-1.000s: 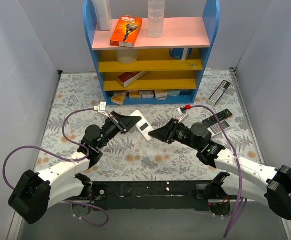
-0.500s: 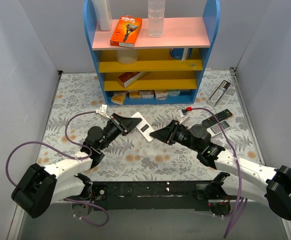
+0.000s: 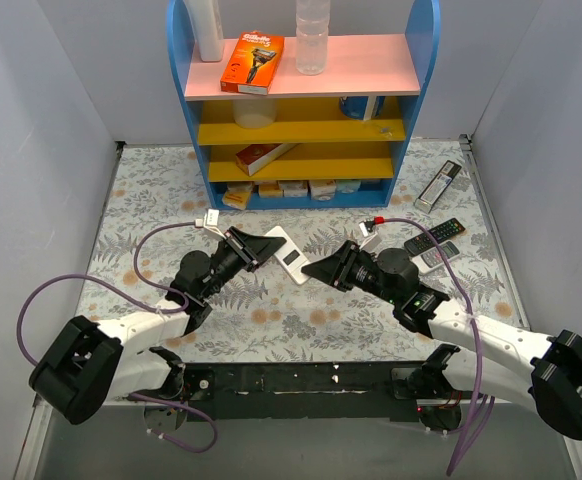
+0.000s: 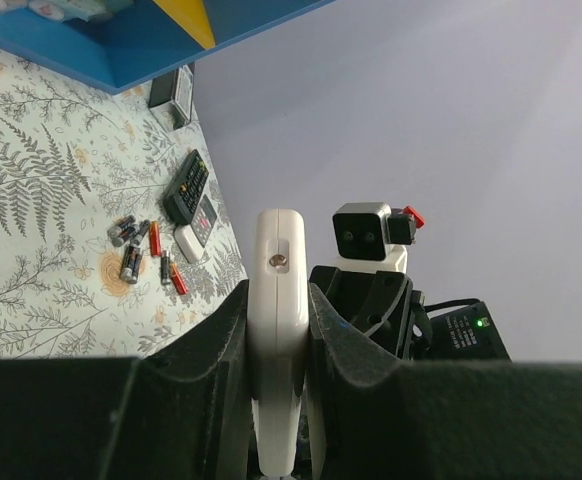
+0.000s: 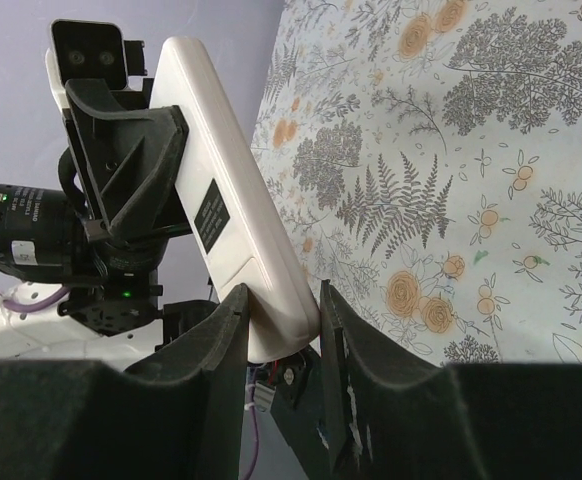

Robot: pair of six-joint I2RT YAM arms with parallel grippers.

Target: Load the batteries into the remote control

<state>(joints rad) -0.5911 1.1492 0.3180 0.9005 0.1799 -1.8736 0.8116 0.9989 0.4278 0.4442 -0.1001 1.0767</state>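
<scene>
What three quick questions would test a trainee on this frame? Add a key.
1. True or false: the small white rectangular remote control sits on a shelf.
2. Of the left gripper and right gripper, which clamp it? A the left alone; B the right alone; C both.
3. Fill in: the tiny dark, red-ended cylindrical batteries lie loose on the floral-patterned ___.
Key: 1 false, it is held up between the arms; 2 C; 3 table.
</scene>
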